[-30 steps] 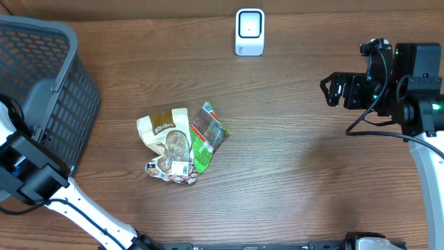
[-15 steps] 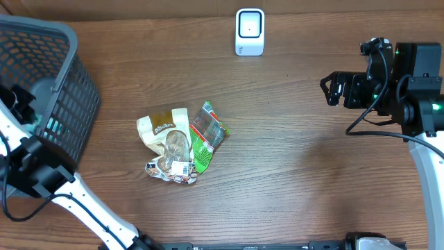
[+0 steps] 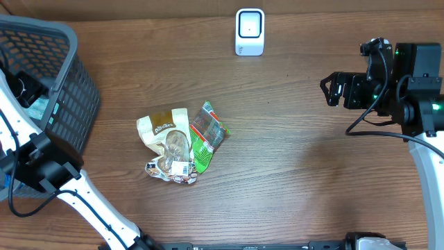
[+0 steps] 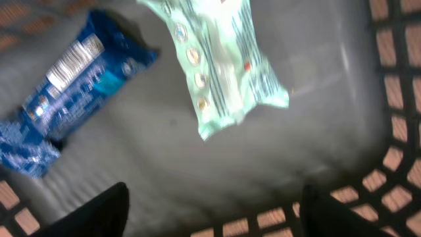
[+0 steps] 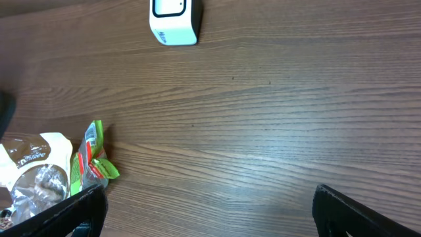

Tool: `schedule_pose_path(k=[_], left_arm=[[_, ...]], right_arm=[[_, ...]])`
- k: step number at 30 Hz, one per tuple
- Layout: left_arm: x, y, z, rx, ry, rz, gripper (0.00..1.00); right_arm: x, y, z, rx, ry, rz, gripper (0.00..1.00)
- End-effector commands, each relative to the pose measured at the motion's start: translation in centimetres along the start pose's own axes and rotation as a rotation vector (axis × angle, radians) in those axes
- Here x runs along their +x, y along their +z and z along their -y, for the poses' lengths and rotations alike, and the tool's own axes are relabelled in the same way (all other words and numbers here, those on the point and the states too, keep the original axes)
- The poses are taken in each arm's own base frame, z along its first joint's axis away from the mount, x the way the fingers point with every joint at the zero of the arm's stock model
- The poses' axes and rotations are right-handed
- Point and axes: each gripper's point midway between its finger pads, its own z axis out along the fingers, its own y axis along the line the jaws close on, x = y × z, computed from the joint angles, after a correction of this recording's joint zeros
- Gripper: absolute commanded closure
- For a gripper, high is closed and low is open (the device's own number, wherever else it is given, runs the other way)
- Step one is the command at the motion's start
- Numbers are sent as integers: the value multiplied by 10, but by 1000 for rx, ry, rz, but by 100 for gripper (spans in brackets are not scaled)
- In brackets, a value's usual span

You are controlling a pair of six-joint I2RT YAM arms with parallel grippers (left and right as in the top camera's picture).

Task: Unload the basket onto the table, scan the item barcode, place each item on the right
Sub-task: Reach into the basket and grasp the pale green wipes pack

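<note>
The left gripper [image 4: 214,194] stands down inside the grey mesh basket [image 3: 73,83] at the table's 9 o'clock edge, its two dark fingers [image 4: 99,210] spread wide with nothing between them. Just ahead of the fingers, toward 12 o'clock in the wrist view, is a mint-green packet [image 4: 223,66] with a row of small round marks along it. The picture is blurred, so I cannot tell whether it lies flat on the basket floor or hangs just above it. At 9 o'clock from it lies a blue wrapper [image 4: 72,72] with a white printed panel, against the basket's wall.

Out on the wooden table [image 3: 291,180], near the middle, sits a small heap of snacks: a cream bag [image 3: 163,128], a green packet [image 3: 207,135] touching it at 3 o'clock, and a crumpled clear packet [image 3: 173,168] with a white label at 6 o'clock. The white barcode scanner [image 3: 250,31] stands upright at the table's 12 o'clock edge, well apart from the heap.

Over at 3 o'clock the right gripper [image 3: 327,90] hangs above bare wood with its jaws spread full and empty, pointing toward the centre.
</note>
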Motion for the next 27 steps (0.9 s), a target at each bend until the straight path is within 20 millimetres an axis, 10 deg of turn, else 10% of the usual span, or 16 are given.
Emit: schedule_pose_path(k=[1,19,22,27], left_arm=[[-16,-3,-11,-61,-102,83,20],[-4,104,2,-120,-270,72,31],[0,109,2,-120,-264,56,91],[2,98,14,-54,-196,24,96]], right_arm=[[-9,-6,-4,-9,-7,29,0],[-8,-7,-8,-31,-7,26,0],[-8,-7,-8,-31,-7,26,0],[-8,-7,-8,-31,-7,27,0]])
